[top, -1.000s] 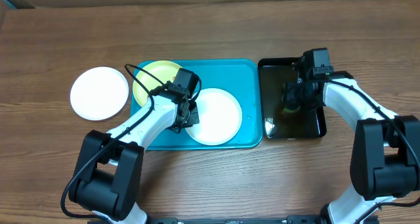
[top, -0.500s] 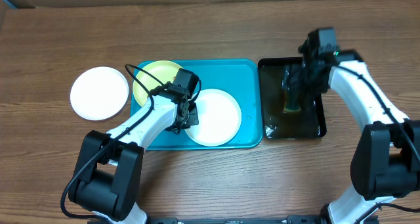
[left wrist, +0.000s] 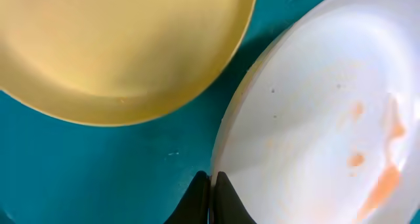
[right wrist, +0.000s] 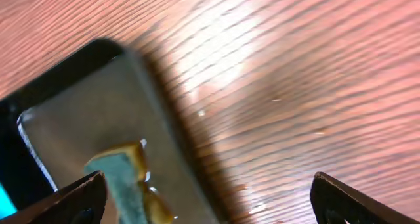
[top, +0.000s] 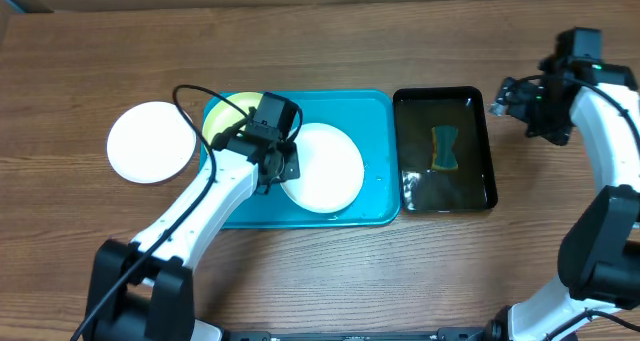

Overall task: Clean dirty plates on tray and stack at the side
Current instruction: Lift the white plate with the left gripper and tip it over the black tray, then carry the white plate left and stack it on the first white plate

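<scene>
My left gripper is lifting a white plate with orange smears off the turquoise tray. My left gripper is shut on this plate's left rim; in the left wrist view the gripper pinches that edge between both jaws. A pale yellow-green plate lies at the tray's far left, partly under my left arm, and shows close up. Another white plate lies on the table left of the tray. My right gripper hangs open and empty over bare wood, right of the black tray.
A narrow black tray of water stands right of the turquoise tray, with a blue-and-yellow sponge lying in it. In the right wrist view the sponge sits near my left fingertip. Brown wood surrounds both trays.
My right gripper opened, left the sponge in the black tray and moved right and back. My left gripper closed on the white plate's rim, and the plate's gripped edge rose off the tray.
</scene>
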{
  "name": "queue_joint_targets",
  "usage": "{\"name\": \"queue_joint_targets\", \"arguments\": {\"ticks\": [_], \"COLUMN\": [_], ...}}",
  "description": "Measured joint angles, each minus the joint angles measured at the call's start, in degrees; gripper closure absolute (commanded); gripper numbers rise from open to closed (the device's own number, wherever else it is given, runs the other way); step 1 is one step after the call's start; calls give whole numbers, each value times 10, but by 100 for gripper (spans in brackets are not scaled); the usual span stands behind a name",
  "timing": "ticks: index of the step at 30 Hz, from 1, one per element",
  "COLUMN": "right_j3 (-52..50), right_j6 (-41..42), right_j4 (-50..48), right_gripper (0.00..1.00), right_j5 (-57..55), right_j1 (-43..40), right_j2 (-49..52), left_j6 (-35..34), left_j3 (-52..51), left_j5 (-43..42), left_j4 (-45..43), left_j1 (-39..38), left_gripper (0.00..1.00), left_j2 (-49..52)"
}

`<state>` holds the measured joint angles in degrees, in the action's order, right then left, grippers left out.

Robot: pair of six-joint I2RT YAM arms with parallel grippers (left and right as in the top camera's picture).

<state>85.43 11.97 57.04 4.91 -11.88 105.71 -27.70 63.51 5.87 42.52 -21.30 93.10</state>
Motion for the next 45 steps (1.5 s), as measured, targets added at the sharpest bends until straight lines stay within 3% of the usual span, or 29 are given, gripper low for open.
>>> {"name": "queue_joint_targets", "arguments": {"ticks": [16,23,32,45], "right_j3": [0,0,0,0], "right_j6": [0,0,0,0], "right_j4": [0,0,0,0], "right_gripper": [0,0,0,0], "right_j5": [0,0,0,0], "right_j1": [-25,-25,-25,-25], "right_j2": [0,0,0,0], "left_j6": [42,42,41,92], "left_j3": [135,163,164,164], "left_j5": [22,30,83,256], "left_j4": [11,-29,-75,-132], "left_j1": [0,-21,-136,-274], "left_gripper": [96,96,96,96], "left_j2": [-5,-5,0,55]}}
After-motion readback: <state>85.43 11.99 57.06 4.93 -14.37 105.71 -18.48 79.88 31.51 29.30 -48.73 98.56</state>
